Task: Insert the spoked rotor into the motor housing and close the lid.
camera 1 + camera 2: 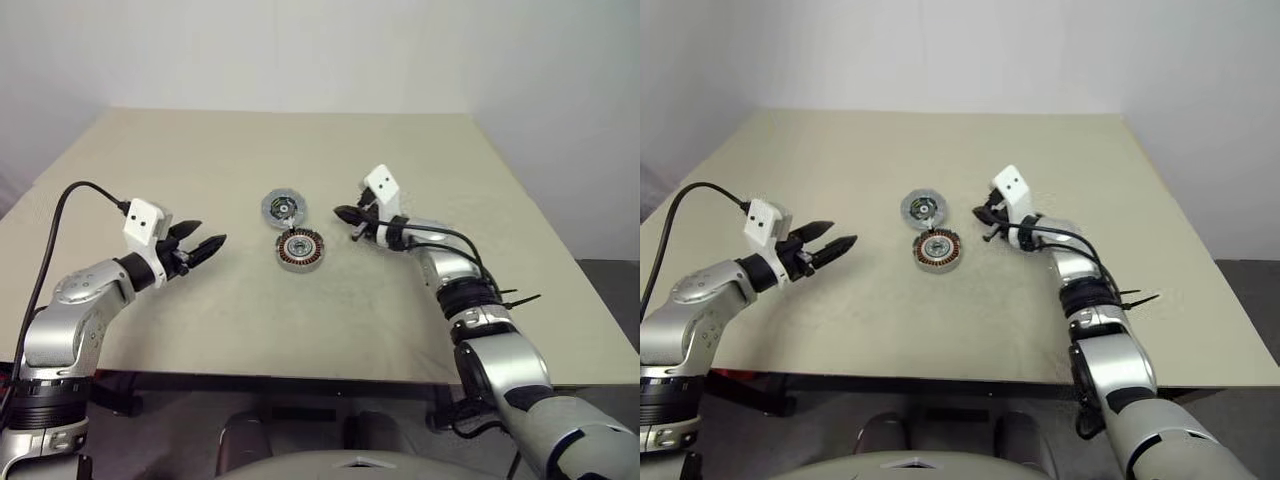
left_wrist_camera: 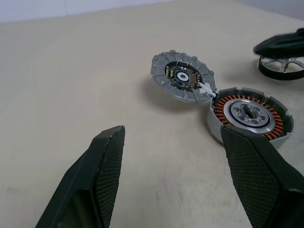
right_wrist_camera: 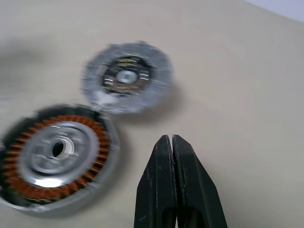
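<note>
My left gripper (image 1: 208, 243) hangs wide and empty left of the parts, free to steady the housing (image 1: 299, 249), whose lid (image 1: 284, 207) lies swung open just behind, while my right gripper (image 3: 172, 142), pinched shut on nothing, hovers beside the rotor (image 2: 283, 66); no writing legible.

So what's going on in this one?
The motor housing sits open mid-table, and its lid lies flat beside it. The right gripper, shut, hovers just right of the housing, over the spoked rotor; whether they touch is unclear. The left gripper is open to the left, holding nothing.
</note>
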`<action>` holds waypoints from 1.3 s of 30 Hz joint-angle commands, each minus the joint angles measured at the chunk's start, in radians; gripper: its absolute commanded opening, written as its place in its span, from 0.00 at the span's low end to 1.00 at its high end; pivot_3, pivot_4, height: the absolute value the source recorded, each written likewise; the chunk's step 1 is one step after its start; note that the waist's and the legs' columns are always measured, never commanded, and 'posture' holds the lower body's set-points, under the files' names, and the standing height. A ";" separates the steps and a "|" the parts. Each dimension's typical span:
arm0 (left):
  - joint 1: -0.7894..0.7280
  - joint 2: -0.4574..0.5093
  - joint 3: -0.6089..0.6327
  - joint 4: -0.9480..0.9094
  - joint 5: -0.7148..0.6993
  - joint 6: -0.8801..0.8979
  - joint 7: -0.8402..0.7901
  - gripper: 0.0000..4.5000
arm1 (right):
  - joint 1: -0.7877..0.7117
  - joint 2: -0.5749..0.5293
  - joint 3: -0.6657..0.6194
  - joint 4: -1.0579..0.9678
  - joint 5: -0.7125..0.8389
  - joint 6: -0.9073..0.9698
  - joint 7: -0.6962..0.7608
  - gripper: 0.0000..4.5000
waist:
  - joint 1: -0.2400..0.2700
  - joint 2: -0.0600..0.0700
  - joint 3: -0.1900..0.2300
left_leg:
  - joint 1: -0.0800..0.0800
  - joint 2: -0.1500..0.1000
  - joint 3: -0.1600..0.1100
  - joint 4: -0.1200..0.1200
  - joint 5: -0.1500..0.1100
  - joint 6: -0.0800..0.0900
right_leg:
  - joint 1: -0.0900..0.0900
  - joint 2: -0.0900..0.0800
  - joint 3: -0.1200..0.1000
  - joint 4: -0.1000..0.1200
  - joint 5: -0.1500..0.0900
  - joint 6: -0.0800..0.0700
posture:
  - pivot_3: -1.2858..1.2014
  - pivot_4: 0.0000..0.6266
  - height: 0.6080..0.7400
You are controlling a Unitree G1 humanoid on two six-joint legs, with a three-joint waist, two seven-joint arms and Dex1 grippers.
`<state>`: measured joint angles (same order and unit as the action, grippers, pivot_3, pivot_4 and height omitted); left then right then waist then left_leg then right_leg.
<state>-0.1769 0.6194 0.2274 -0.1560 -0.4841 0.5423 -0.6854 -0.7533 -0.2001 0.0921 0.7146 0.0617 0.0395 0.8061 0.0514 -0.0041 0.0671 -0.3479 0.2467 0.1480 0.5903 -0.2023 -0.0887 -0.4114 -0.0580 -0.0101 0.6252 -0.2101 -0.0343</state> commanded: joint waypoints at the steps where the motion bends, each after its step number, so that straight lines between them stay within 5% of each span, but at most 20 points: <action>1: -0.014 0.009 0.010 -0.013 0.003 -0.019 -0.004 0.75 | 0.013 0.030 0.027 -0.068 0.004 -0.005 0.011 0.01 | 0.000 0.000 0.000 | 0.000 0.000 0.000 0.000 0.000 0.000 | 0.000 0.000 0.000 0.000 0.000 0.000 | 0.52 0.00 1.00; 31: 0.043 0.022 0.043 -0.071 -0.010 0.003 0.012 0.75 | 0.000 0.113 0.073 -0.131 0.010 0.019 0.013 0.01 | -0.001 0.000 0.000 | 0.000 0.000 0.000 0.001 0.000 0.000 | -0.002 -0.001 0.000 0.000 0.000 0.000 | 0.52 0.00 1.00; 39: 0.043 0.021 0.043 -0.074 -0.011 0.004 0.014 0.75 | 0.027 0.133 0.092 0.022 -0.050 0.005 -0.052 0.01 | 0.000 0.000 0.000 | 0.000 -0.001 0.000 0.001 0.000 0.000 | -0.002 -0.001 0.000 0.000 0.000 0.000 | 0.52 0.00 1.00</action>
<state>-0.1174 0.6285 0.2484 -0.1990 -0.4868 0.5534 -0.6740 -0.7139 -0.0667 0.1815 0.7337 0.0253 0.0593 0.7772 0.0515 -0.0041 0.0671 -0.3481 0.2460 0.1480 0.5912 -0.2023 -0.0887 -0.4132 -0.0590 -0.0104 0.6250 -0.2100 -0.0344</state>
